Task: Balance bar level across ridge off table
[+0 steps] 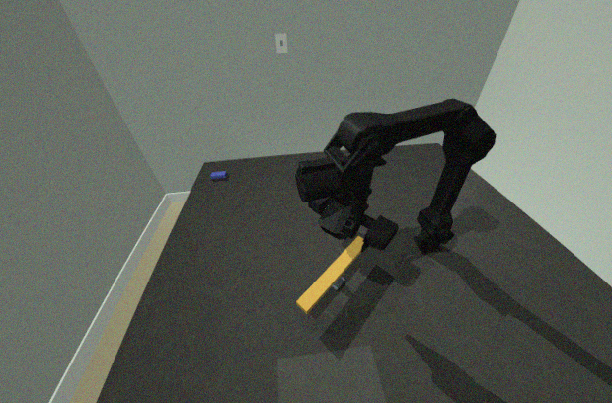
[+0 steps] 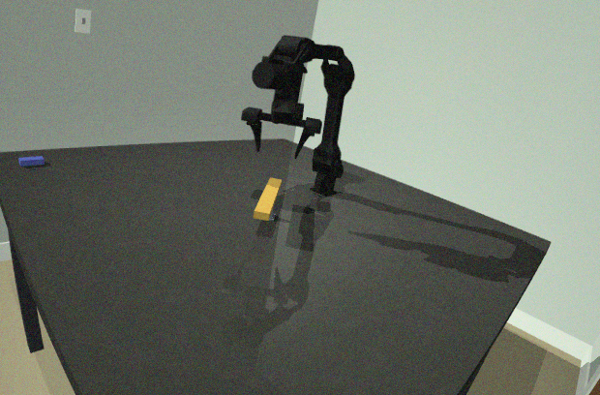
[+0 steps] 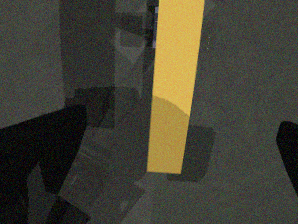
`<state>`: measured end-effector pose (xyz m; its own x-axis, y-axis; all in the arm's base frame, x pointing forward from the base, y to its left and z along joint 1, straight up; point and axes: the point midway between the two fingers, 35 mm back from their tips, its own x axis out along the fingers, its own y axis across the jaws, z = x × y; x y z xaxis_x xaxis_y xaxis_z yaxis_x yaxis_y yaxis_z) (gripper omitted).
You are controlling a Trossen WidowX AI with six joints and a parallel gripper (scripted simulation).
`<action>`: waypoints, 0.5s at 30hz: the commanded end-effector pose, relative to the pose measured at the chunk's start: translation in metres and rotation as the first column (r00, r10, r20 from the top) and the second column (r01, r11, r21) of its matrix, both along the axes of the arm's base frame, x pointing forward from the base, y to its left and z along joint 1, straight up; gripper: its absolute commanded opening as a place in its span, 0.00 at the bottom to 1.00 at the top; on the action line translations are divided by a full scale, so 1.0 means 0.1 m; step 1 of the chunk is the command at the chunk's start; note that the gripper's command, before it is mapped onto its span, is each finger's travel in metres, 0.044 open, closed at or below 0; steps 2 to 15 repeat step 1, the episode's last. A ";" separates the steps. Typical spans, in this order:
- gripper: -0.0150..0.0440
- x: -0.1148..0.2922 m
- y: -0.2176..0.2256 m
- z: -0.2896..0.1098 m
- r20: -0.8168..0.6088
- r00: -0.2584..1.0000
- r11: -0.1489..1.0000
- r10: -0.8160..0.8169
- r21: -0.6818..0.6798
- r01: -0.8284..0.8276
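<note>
The table (image 2: pixel 130 271) is a large dark slab that fills most of the exterior view and stands in a room corner with grey walls. No container of any kind shows on it.

The black arm (image 2: pixel 334 111) stands on the far right part of the table, rises straight up, and bends over at the top so its head points down.

The claw (image 2: pixel 278 140) hangs in the air well above the table. Its two fingers (image 2: pixel 255 133) are spread wide apart with nothing between them.

The yellow bar (image 2: pixel 268 198) lies below the claw, slightly nearer than it in the exterior view, and apart from the fingers. In the top view one end of the bar (image 1: pixel 330 275) runs toward the claw and the other toward the near left. It rests across a small grey ridge (image 1: pixel 339 283), which peeks out at the bar's right edge about midway along its length. Whether both ends are off the table cannot be told for certain.

A small blue block (image 2: pixel 31 161) lies at the far left corner of the table, well apart from everything else.
</note>
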<state>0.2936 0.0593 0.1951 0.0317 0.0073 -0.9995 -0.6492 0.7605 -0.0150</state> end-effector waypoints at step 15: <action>1.00 0.00 0.00 0.00 -0.002 1.000 1.000 0.000 0.000 0.000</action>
